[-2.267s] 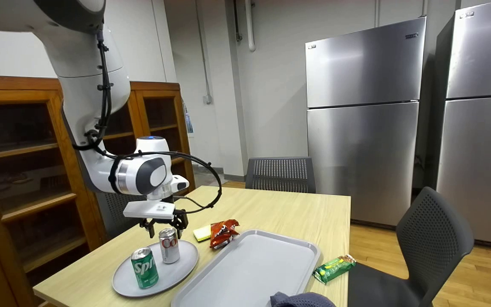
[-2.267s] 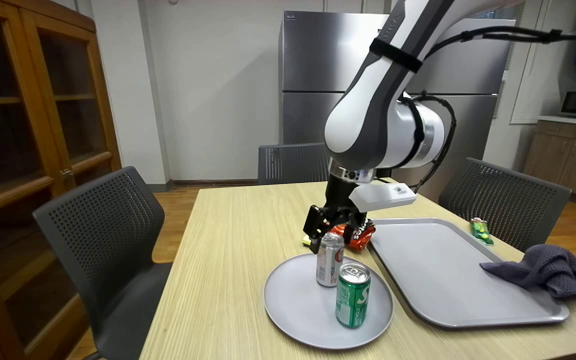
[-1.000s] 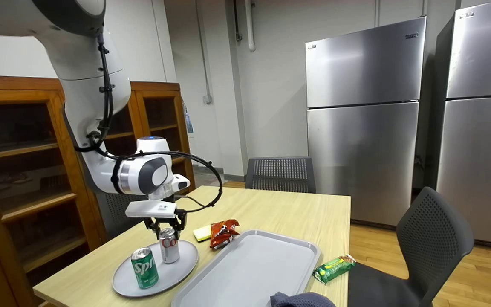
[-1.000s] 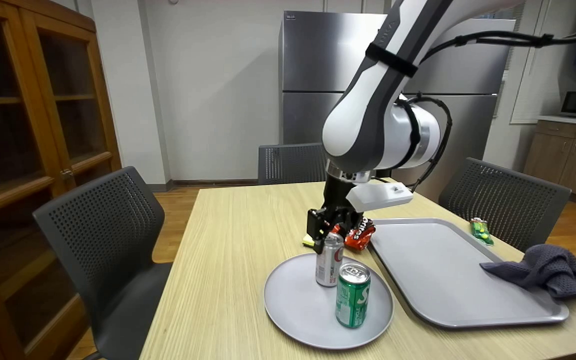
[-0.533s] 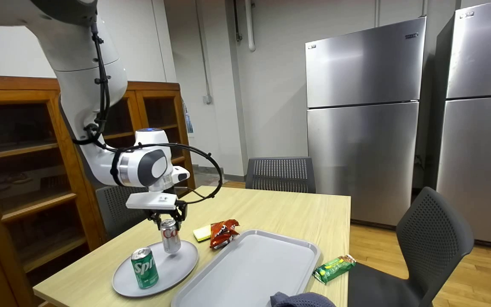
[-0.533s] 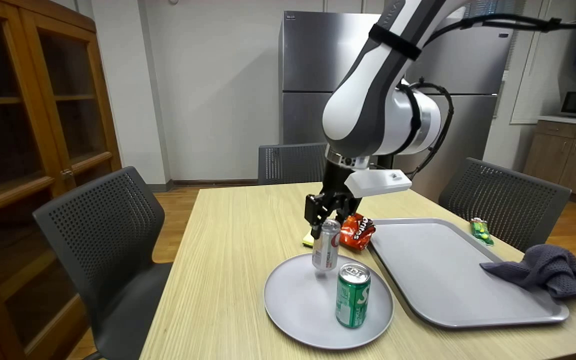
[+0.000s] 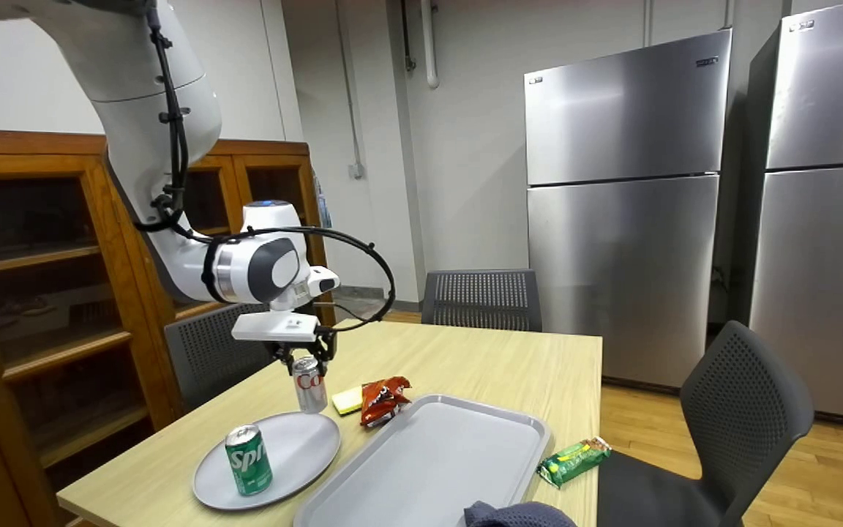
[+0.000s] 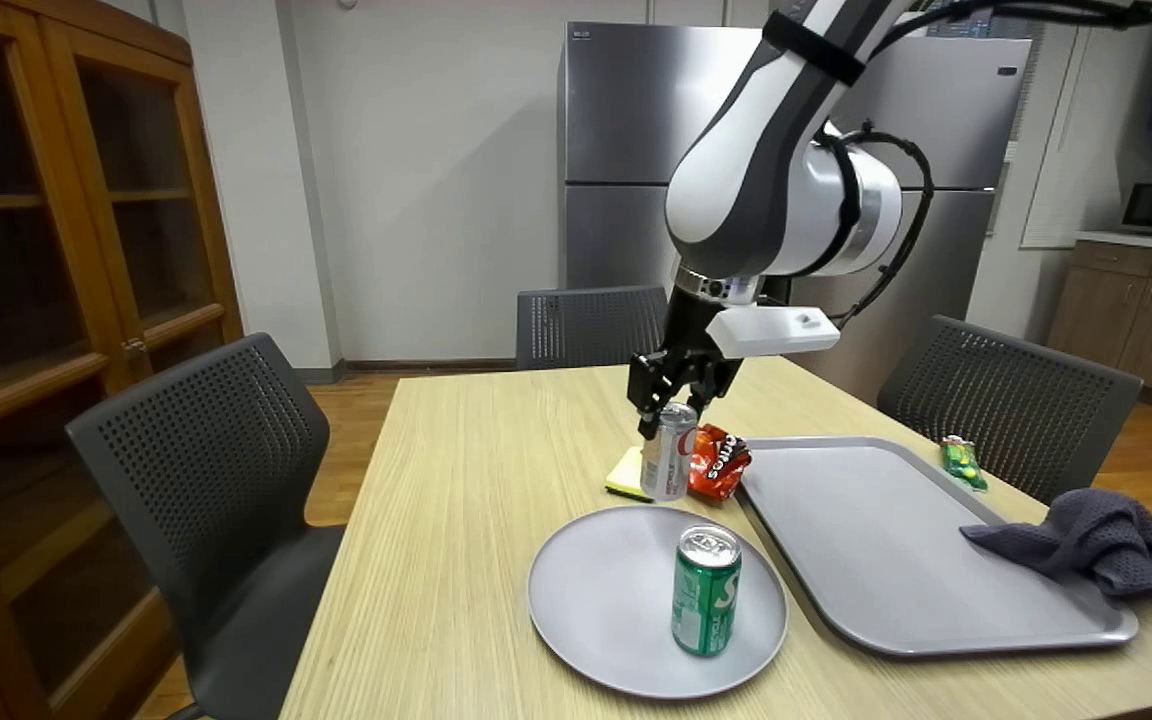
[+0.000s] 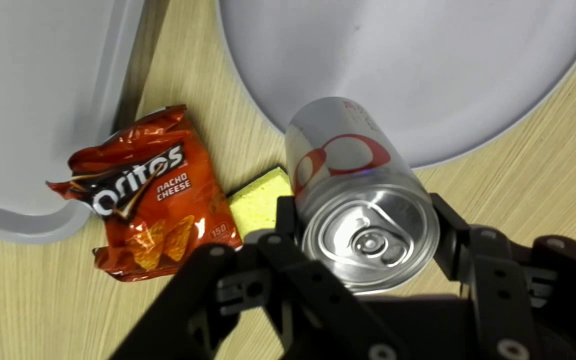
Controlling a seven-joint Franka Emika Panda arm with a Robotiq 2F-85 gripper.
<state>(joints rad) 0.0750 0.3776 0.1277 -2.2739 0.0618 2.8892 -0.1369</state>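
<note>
My gripper (image 9: 368, 227) is shut on a silver soda can with red lettering (image 9: 340, 155). Its black fingers (image 9: 286, 217) press on both sides near the can's top. In both exterior views the silver can (image 7: 310, 388) (image 8: 669, 460) hangs nearly upright in the air by the rim of the round grey plate (image 7: 301, 457) (image 8: 606, 610). A green Sprite can (image 7: 249, 461) (image 8: 706, 595) stands upright on the plate. A yellow sponge (image 9: 263, 200) and a red Doritos bag (image 9: 158, 200) lie on the table beside the held can in the wrist view.
A grey rectangular tray (image 7: 436, 461) (image 8: 916, 540) lies beside the plate. A green wrapped snack (image 7: 574, 461) lies past the tray's far side. A dark cloth (image 8: 1101, 540) lies over a tray corner. Chairs (image 8: 226, 500) stand around the table.
The gripper has come down and shut on the silver can, lifted it off the plate, and carried it up and away from the Sprite can toward the sponge. The other things have not moved.
</note>
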